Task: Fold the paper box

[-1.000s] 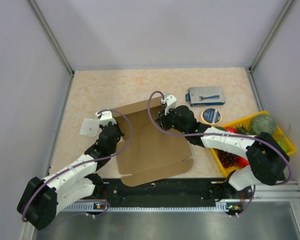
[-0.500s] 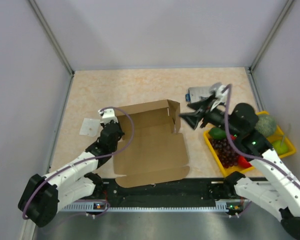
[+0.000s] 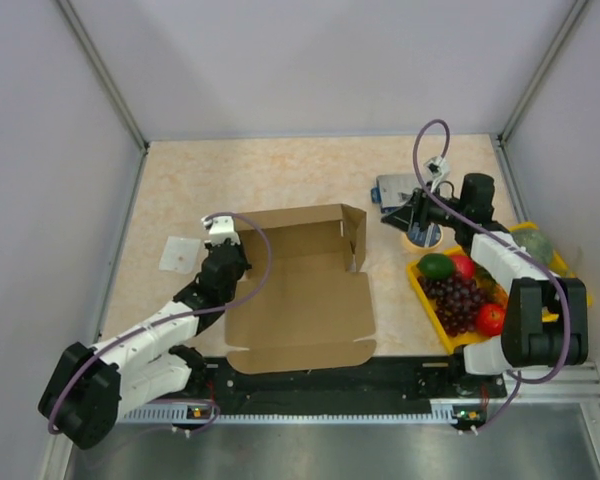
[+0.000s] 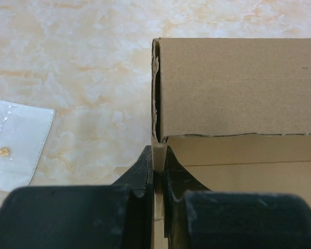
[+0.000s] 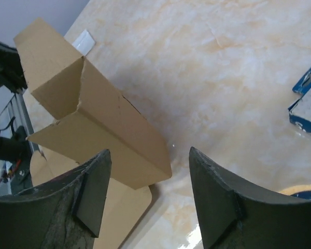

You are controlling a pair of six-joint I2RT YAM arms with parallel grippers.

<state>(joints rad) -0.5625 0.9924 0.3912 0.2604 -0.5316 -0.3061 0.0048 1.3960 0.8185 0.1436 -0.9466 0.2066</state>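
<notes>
Lying open paper box [image 3: 300, 300], raised wall running left-right, left gripper [image 4: 158, 158] pinching its corner, right gripper [image 5: 150, 153] spread

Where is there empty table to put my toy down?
The widest bare patch lies along the back wall, beyond the paper box and left of the blue-and-white package. A narrower gap runs between box and yellow tray. The right side is crowded.
</notes>
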